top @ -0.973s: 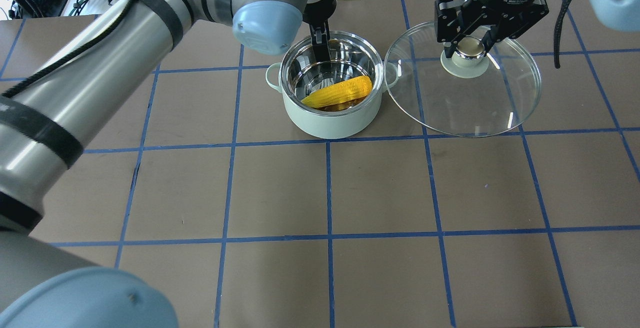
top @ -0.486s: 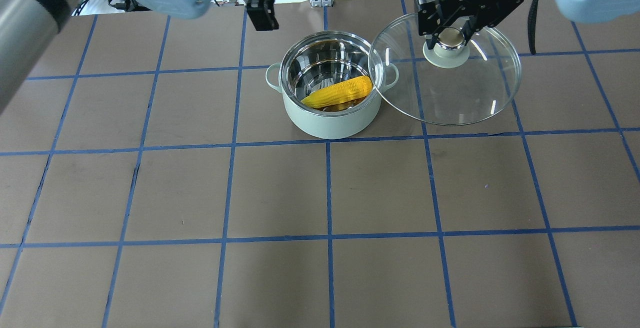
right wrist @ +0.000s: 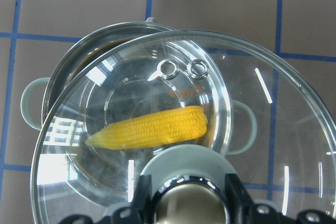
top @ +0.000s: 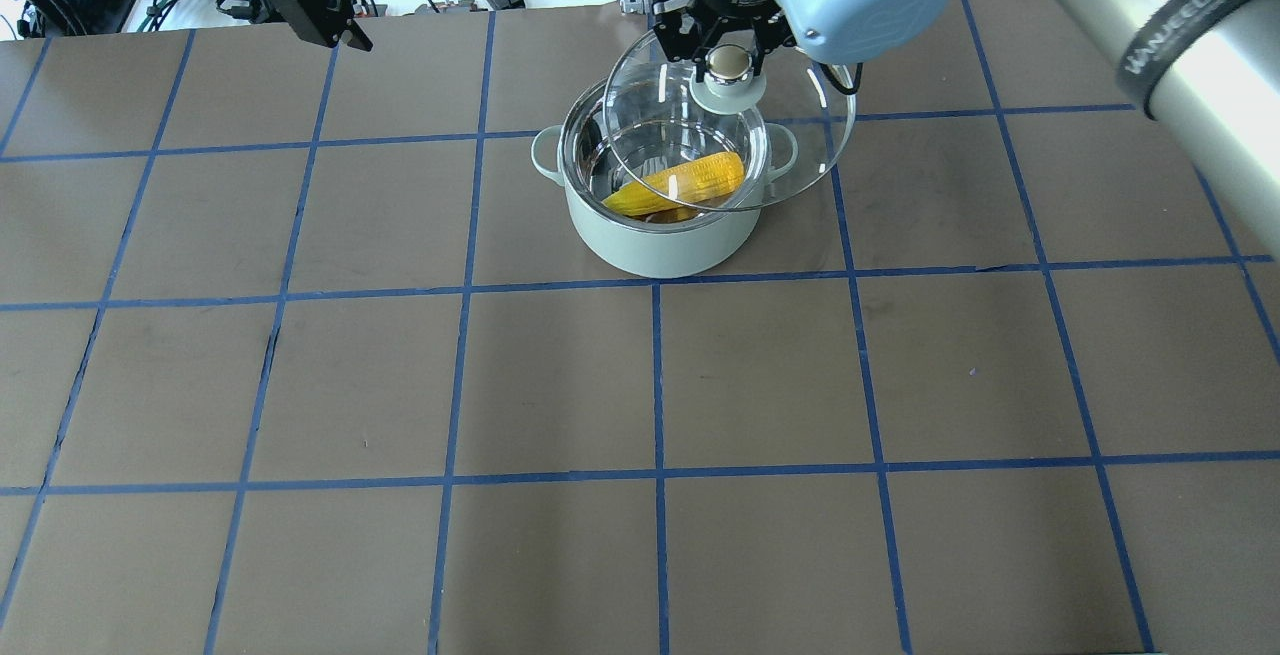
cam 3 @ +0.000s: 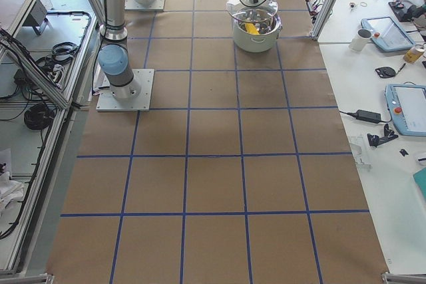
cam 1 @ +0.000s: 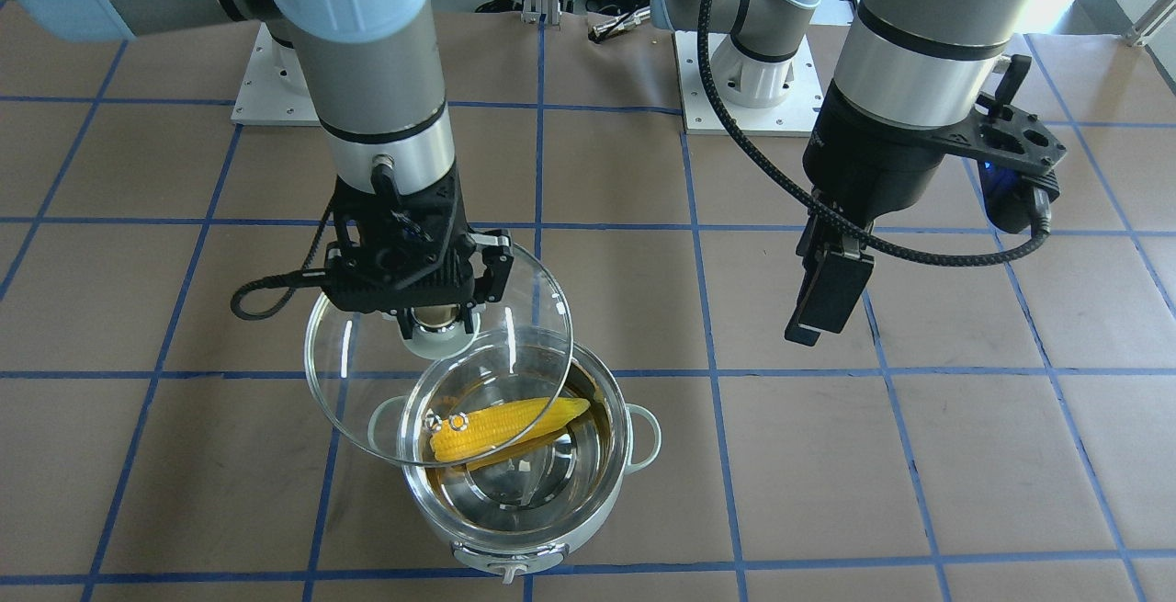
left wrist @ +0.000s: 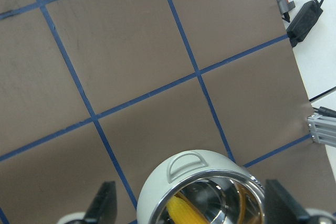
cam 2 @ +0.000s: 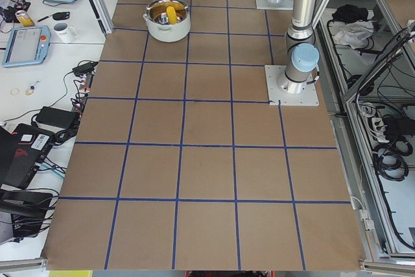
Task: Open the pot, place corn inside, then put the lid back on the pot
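The corn cob [top: 680, 185] already lies slantwise inside the pot [top: 650, 240], its pointed end towards the robot's left. What remains, by my reading, is the closing step.

The right gripper [top: 729, 60] is pinched on the round knob [right wrist: 190, 211] of the glass lid [top: 800, 150], a finger on either side. It carries the lid in the air above the pot. The knob is the sensible hold: it sits at the lid's centre, so the dome hangs balanced and the glass is not squeezed.

The lid is not seated. It is tilted and sits off-centre, overhanging the pot's rim towards the robot's right and the far side. Its lower edge is over the pot's mouth. The two vent rings [right wrist: 168, 68] show just above the cob in the right wrist view (seen through the glass, so the cob's position can be checked while lowering). I judge that the lid needs to be centred over the rim and levelled before it goes down. Otherwise one edge could catch on the steel lip.

The left gripper [top: 333, 32] hangs well apart from the pot, above the far left of the bench [top: 560, 385]. Its fingers are spread and hold nothing. That keeps it out of the lid's way.
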Robot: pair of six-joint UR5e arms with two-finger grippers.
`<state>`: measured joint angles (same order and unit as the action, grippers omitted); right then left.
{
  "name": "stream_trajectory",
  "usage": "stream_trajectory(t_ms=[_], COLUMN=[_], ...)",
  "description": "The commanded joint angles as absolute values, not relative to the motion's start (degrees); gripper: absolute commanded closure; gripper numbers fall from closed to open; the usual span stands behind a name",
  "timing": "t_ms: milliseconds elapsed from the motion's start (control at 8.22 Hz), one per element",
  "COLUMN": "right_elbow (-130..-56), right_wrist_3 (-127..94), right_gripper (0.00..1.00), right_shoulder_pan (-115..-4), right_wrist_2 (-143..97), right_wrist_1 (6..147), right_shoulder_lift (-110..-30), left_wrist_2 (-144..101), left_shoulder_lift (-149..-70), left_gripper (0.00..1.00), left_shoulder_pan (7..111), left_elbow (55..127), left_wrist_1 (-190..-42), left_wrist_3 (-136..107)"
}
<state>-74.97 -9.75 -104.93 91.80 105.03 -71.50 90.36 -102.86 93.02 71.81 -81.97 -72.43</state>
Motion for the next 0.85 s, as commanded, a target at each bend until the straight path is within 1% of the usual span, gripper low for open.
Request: stream_trajectory(t_ms=[0,122,243,486,730], right_elbow=[-72.34,-72.25,-72.16,-72.16,-72.16], right_wrist_3=[-16.32,-18.61,-18.81,-21.34,-21.53], right_gripper=[0.84,0.84,0.84,0.84,0.84], right_shoulder_pan=[-106.7,-106.7,-106.7,-106.7,-107.05], right_wrist_2=[91.58,91.58,91.76,91.5,91.93], right_wrist_1=[112.38,113.46,113.47,113.47,113.03], right_shoulder_lift=[-63.4,-61.02,-60.39,-60.47,-60.38], left_wrist_2=[93.85,93.34,93.34,93.34,93.25], left_shoulder_lift=[-101.87,-101.08,-100.99,-101.51,-100.9], left_gripper=[0.0,0.0,0.0,0.0,0.0], left_shoulder_pan=[92.29,92.2,92.2,92.11,92.28], left_elbow=[72.77,72.34,72.94,74.87,74.97], left_wrist_1=[-86.21,-86.31,-86.4,-86.4,-86.4], left_wrist_3=[-57.44,-50.35,-47.58,-40.49,-31.51])
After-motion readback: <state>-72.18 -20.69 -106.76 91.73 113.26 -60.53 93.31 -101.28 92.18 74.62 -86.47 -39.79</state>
